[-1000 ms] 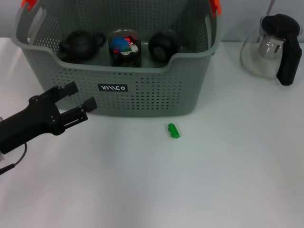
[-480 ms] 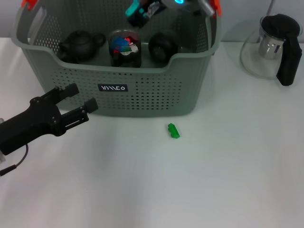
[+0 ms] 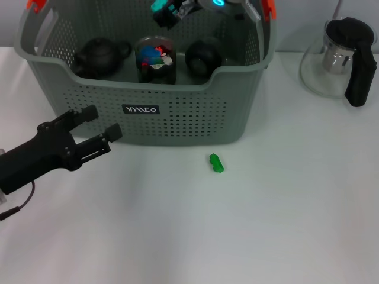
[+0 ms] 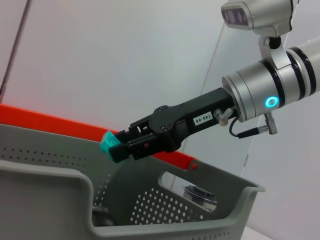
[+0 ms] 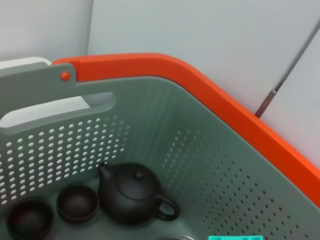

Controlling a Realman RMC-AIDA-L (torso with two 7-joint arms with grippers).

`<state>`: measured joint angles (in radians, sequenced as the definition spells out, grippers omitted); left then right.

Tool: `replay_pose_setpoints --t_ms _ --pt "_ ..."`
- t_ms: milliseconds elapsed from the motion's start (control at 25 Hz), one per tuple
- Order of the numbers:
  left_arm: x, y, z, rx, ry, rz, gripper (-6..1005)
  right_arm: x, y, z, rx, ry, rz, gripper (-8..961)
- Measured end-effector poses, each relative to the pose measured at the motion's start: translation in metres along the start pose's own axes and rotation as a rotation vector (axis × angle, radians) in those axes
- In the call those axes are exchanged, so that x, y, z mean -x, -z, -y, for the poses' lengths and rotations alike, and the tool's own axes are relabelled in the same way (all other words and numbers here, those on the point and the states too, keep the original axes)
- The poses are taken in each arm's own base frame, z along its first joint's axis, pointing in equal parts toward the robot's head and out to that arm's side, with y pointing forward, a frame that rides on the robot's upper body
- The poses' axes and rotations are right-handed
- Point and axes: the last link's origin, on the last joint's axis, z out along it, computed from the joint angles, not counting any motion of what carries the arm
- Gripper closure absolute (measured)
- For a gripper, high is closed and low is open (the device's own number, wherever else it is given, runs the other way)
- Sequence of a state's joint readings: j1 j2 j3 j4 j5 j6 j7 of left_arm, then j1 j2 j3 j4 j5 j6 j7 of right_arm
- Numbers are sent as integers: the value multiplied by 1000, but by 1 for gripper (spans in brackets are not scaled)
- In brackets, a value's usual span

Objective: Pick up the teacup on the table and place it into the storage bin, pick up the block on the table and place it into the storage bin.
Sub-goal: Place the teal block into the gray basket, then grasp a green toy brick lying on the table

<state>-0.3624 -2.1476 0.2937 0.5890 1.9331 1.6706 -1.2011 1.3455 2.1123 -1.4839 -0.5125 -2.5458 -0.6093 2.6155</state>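
The grey perforated storage bin stands at the back of the table. Inside it are a black teapot, a glass jar of coloured pieces and a dark round pot. Two small dark teacups lie on the bin floor beside the teapot. No teacup shows on the table. A small green block lies on the table in front of the bin. My right gripper, holding a small teal block, hangs above the bin's back. My left gripper is open and empty by the bin's front left.
A glass pitcher with a black handle stands at the back right. The bin has orange clips at its handles. White tabletop stretches in front of the bin and to its right.
The right arm came into view above the bin and has shifted slightly left. The left gripper and the green block have stayed put.
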Motion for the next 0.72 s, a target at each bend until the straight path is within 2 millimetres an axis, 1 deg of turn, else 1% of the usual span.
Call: replay_pose_setpoints --t_ms 440,680,720 --pt "-1 -1 1 1 -4 0 169 3 1 -1 4 4 -7 515" --pt "0 2 1 -6 0 -1 169 8 4 3 -1 -8 23 370" --pt "0 2 1 -7 1 -2 169 11 7 5 -3 -10 43 371"
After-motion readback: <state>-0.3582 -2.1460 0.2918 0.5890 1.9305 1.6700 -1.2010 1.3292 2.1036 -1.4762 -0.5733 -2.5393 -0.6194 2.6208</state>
